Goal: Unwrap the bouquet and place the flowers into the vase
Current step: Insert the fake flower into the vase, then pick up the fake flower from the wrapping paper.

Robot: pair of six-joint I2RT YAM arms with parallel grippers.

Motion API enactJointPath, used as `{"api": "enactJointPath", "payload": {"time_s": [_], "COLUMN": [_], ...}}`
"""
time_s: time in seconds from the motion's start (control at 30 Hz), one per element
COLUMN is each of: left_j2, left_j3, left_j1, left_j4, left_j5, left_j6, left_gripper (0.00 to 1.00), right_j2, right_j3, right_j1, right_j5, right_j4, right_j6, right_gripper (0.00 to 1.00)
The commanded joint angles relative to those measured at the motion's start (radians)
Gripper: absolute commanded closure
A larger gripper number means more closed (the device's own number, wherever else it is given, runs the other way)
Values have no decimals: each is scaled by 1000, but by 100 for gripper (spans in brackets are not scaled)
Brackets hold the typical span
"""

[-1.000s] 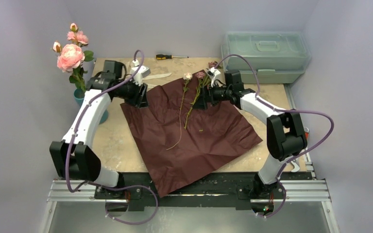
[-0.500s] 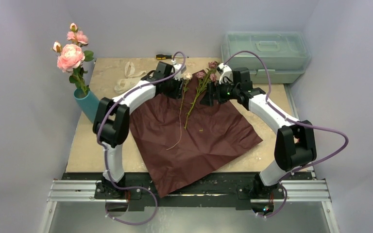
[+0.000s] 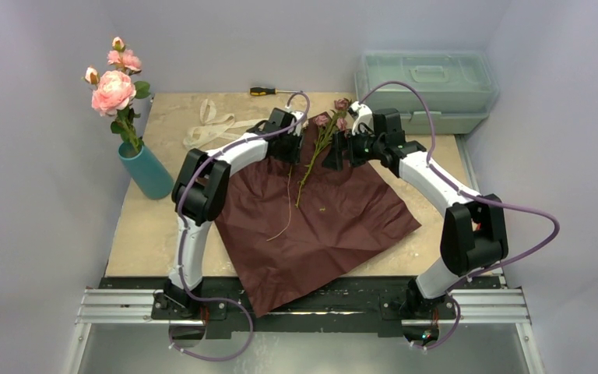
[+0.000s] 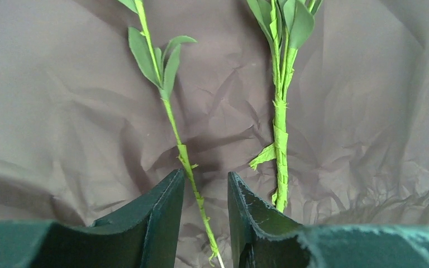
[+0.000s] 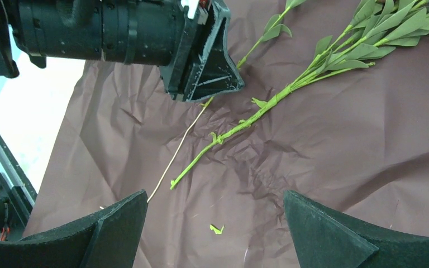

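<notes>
While low over the paper (image 4: 61,111), left gripper (image 4: 203,187) astride one stem (image 4: 173,120).

The left pincer (image 4: 204,184) straddles the thin stem (image 4: 170,106), and a thicker stem bundle (image 4: 280,128) crowds one finger. The right pincer (image 5: 215,195) and the left arm (image 3: 235,151) close off the far half of the paper (image 3: 335,218); its near half lies free.

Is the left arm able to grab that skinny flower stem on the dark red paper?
Probably yes: the left gripper straddles the skinny stem with jaws partly open, nothing covers it, and the thicker stem lies apart.
</notes>
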Motion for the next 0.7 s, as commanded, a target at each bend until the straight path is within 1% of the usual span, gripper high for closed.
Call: {"api": "enactJointPath", "payload": {"time_s": [0.0,0.1,0.2,0.3,0.37,0.43,0.47,0.5,0.57,0.63,0.67], "left_j2": [25,31,40,52,46,22,2,-20,-68,-106,-122], "left_j3": [46,46,55,100,146,197,224,250,304,348,350], "left_j1": [-14,-26,-31,-31,-28,-15,-7,8,60,119,149], "left_j4": [42,34,16,-24,-53,-69,-71,-71,-56,-11,47], "left_j5": [-47,-93,-132,-178,-188,-165,-131,-64,112,287,391], "left_j6": [-45,-45,-55,-64,-63,-63,-63,-67,-87,-162,-222], "left_gripper": [67,72,83,100,100,100,100,100,100,100,100], "right_j2": [5,3,1,1,2,2,2,-1,-20,-54,-77], "right_j3": [38,39,40,47,55,66,71,79,86,79,70], "right_j1": [-2,-3,-2,-2,-2,-2,-2,-2,-2,-2,-2], "right_j5": [8,5,4,1,-7,-34,-55,-78,-147,-227,-261], "right_j4": [-7,-6,-10,-11,-13,-13,-12,-9,4,39,65], "right_j6": [-21,-23,-26,-31,-34,-37,-37,-38,-46,-53,-47], "right_gripper": [4,4,4,4,4,4,5,4,4,4,4]}}
